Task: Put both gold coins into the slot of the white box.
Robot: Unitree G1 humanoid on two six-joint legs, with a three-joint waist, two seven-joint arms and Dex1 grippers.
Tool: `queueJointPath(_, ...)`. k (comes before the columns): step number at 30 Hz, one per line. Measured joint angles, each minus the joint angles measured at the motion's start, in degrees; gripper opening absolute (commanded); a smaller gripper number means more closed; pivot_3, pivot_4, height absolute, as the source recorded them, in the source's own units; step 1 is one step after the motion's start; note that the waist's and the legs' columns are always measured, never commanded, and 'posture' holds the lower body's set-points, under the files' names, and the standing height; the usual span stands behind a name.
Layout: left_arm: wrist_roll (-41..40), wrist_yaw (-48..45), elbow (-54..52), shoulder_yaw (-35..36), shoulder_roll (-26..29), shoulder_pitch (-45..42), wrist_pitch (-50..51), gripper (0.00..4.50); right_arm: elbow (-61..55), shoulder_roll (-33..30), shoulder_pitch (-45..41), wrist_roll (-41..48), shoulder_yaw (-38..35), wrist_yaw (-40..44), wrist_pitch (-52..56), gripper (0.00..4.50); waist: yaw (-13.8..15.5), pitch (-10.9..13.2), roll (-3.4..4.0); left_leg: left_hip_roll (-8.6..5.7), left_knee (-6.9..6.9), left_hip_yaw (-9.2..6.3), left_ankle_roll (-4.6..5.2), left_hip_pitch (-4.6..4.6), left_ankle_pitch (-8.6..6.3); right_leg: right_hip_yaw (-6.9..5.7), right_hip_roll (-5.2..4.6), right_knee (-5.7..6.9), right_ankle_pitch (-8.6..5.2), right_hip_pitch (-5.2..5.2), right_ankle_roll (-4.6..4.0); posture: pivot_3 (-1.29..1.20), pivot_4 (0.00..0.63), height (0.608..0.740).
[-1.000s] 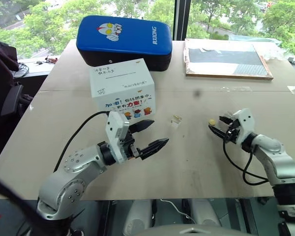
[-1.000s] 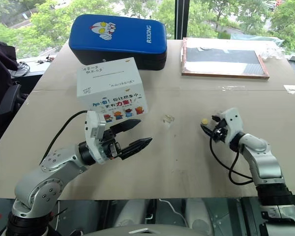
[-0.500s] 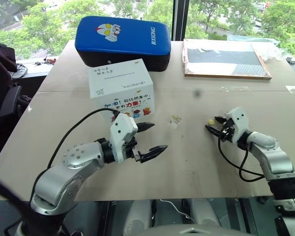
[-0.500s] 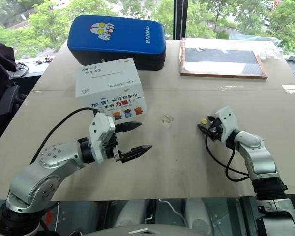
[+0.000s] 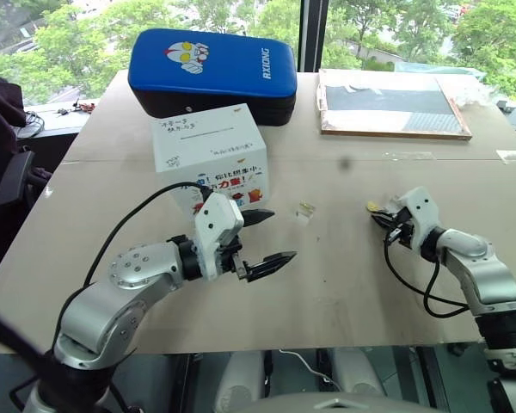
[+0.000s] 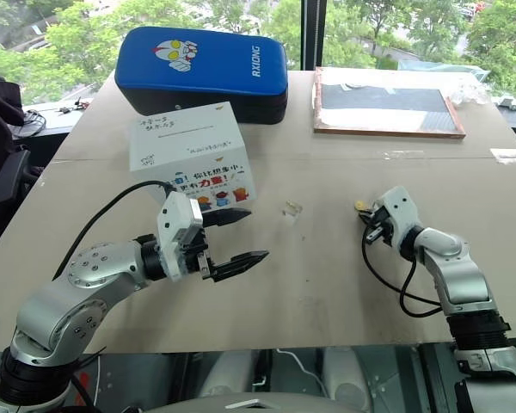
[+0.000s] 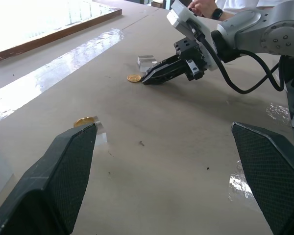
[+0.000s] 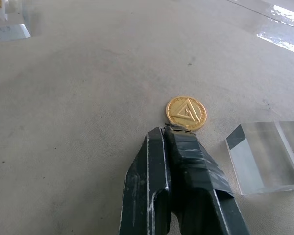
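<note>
From my head views, my right gripper (image 5: 383,220) has just closed; a second ago its fingers stood apart beside the coin (image 5: 371,206). The coin lies flat on the desk (image 5: 344,284), so I judge the grasp missed and I must open and try again. My left gripper (image 5: 260,239) hangs wide open and empty in front of the box (image 5: 208,159); its slot (image 5: 205,131) is on the top face.

The left wrist view shows the second coin (image 7: 85,121) leaning in a clear holder (image 7: 100,132), hard to see from above.

The right wrist view shows the shut tips touching the first coin's edge, nothing between them, another holder (image 8: 264,156) beside.
</note>
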Motion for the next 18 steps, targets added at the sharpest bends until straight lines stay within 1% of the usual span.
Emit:
queueJointPath(2, 0.0, 0.0, 0.0, 0.0, -0.1, 0.0, 0.0, 4.50, 0.1, 0.5, 0.0, 0.0, -0.4, -0.2, -0.4, 0.06, 0.0, 0.0, 0.00, 0.00, 0.00, 0.00, 0.00, 0.00, 0.00, 0.01, 0.00, 0.00, 0.00, 0.00, 0.00, 0.00, 0.150, 0.740)
queueJointPath(4, 0.0, 0.0, 0.0, 0.0, -0.3, 0.0, 0.0, 4.50, 0.2, 1.0, -0.1, 0.3, -0.7, -0.4, -0.4, 0.58, -0.1, 0.0, 0.01, 0.00, 0.00, 0.01, 0.00, 0.00, 0.00, 0.03, 0.00, 0.00, 0.00, -0.01, 0.00, 0.00, 0.150, 0.740)
queueJointPath(5, 0.0, 0.0, 0.0, 0.0, -0.3, 0.0, 0.0, 4.50, 0.2, 1.0, -0.1, 0.3, -0.5, -0.3, -0.3, 0.76, -0.2, 0.0, 0.01, 0.00, 0.00, 0.01, 0.00, 0.00, 0.00, 0.03, 0.00, 0.00, 0.00, -0.01, 0.00, 0.00, 0.150, 0.740)
queueJointPath(6, 0.0, 0.0, 0.0, 0.0, -0.3, 0.1, 0.0, 4.50, 0.2, 1.0, -0.2, 0.2, -0.4, -0.3, -0.3, 1.24, -0.2, 0.0, 0.01, 0.00, 0.00, 0.02, 0.00, 0.00, 0.00, 0.03, 0.00, 0.00, 0.00, -0.01, 0.00, 0.00, 0.150, 0.740)
queueJointPath(7, 0.0, 0.0, 0.0, 0.0, -0.3, 0.3, 0.0, 4.50, 0.2, 1.1, -0.4, -0.1, -0.2, -0.5, -0.3, 1.55, -0.2, 0.0, 0.01, 0.00, 0.00, 0.02, 0.00, 0.00, 0.00, 0.04, 0.00, 0.00, 0.00, -0.01, 0.00, 0.00, 0.150, 0.740)
queueJointPath(9, 0.5, 0.0, 0.0, 0.0, -0.3, 0.8, 0.0, 4.50, 0.8, 1.2, -1.2, -1.0, -0.4, -1.3, -0.2, 2.57, -0.2, 0.0, 0.01, 0.00, 0.01, 0.05, 0.00, 0.02, 0.00, 0.05, 0.00, 0.01, 0.00, -0.01, 0.00, 0.00, 0.150, 0.740)
queueJointPath(18, 0.6, 0.2, 0.0, 0.0, -0.8, 1.0, 0.0, 4.50, 1.2, 0.5, -6.0, -1.9, 0.9, -0.4, 6.6, 2.57, -0.4, 0.0, 0.02, 0.02, 0.01, 0.08, 0.00, 0.07, 0.00, 0.11, 0.03, 0.07, 0.01, -0.02, -0.01, 0.00, 0.150, 0.740)
